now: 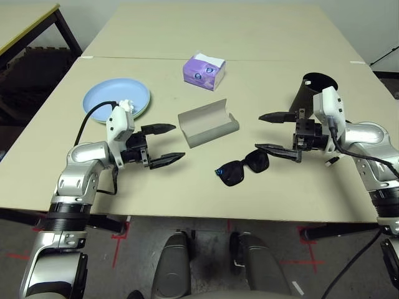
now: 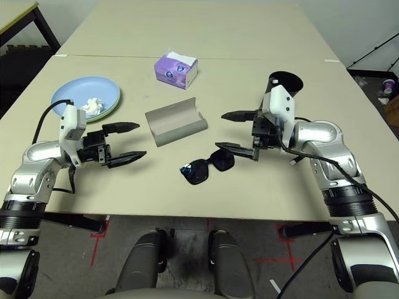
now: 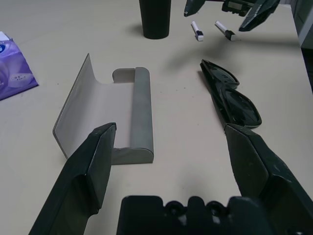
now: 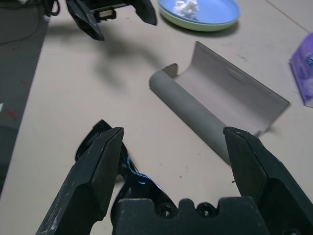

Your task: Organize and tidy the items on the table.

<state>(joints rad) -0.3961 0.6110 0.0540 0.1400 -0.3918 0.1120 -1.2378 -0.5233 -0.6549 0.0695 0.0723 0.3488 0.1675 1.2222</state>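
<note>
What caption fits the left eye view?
Two open tools flank an open glasses case and sunglasses.

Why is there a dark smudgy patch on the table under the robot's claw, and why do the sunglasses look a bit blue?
In the right wrist view, the patch is a soft shadow cast by the open left gripper on the table. In the left eye view, the sunglasses catch a small blue glint of reflected light.

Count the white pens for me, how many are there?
2. Both white pens lie side by side on the table, next to the black cup. More could be hidden.
</note>
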